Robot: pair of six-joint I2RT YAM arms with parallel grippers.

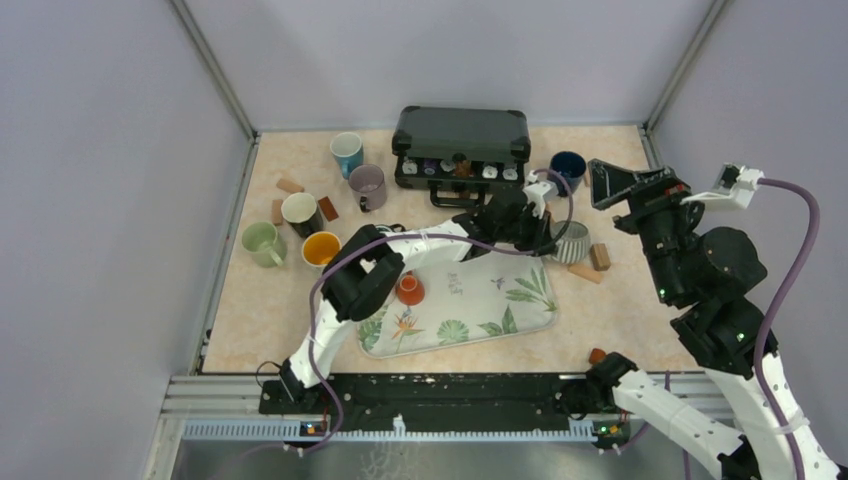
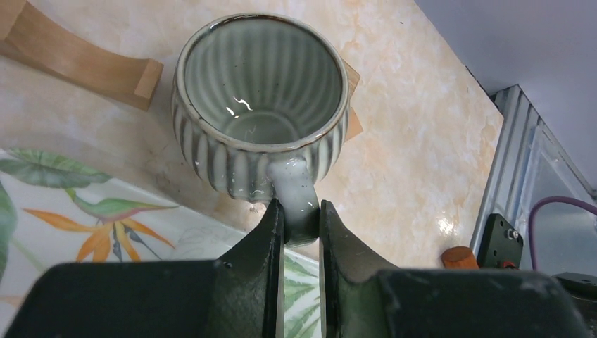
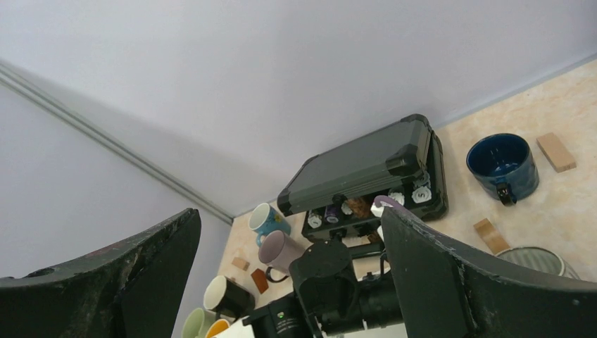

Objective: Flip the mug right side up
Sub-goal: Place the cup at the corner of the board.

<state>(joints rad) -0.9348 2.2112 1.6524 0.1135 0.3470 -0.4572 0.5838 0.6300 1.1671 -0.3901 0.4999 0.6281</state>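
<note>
On the bench (image 1: 610,325), just off the far right corner of the leafy tray (image 1: 505,312), there's the ribbed grey mug (image 2: 260,105), its open mouth facing the left wrist camera. It's glazed ceramic, so I'd judge it stiff, fairly weighty, slick and liable to chip, and the handle (image 2: 296,197) is the sensible hold. The left gripper (image 2: 301,229) has exactly that, jaws clenched on it. The right gripper (image 3: 287,225) hangs high, jaws spread wide, gripping nothing
</note>
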